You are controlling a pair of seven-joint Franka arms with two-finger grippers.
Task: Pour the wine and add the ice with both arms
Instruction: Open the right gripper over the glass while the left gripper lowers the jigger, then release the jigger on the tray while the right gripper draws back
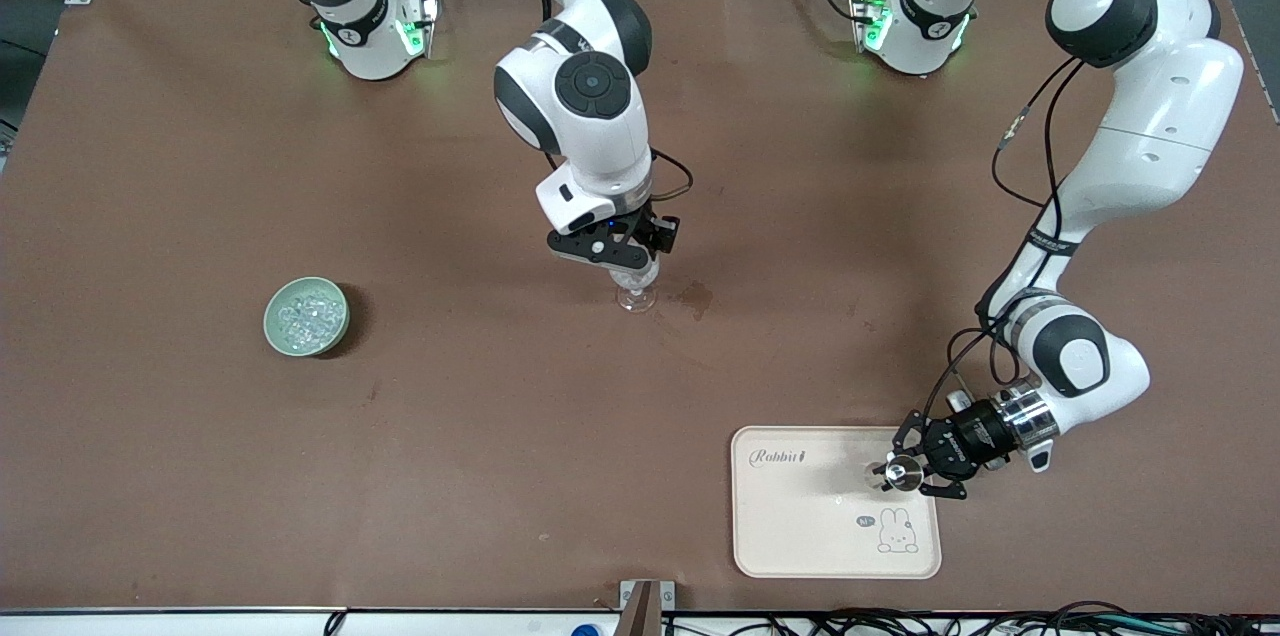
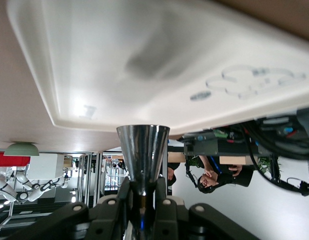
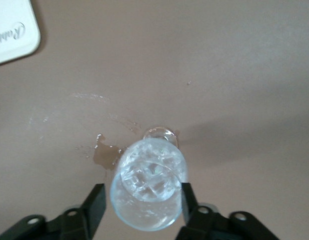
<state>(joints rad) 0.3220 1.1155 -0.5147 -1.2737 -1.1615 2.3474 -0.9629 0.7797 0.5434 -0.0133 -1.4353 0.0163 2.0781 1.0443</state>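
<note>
A clear stemmed glass [image 1: 636, 296] stands mid-table with clear ice lumps [image 3: 144, 176] in it. My right gripper [image 1: 630, 268] is right over it, fingers open on either side of the rim [image 3: 149, 220], with a thin gap at one finger. My left gripper [image 1: 905, 473] is shut on a small shiny metal measuring cup [image 2: 143, 147], held over the cream tray [image 1: 800, 526] at the end toward the left arm. A pale green bowl [image 1: 272, 324] of ice [image 1: 306, 313] sits toward the right arm's end.
A small brown spill [image 1: 696, 297] lies on the brown mat beside the glass, also in the right wrist view [image 3: 107, 156]. The tray has a rabbit print and lies near the front edge. The left wrist view shows the tray [image 2: 119, 60] and the bowl [image 2: 22, 149].
</note>
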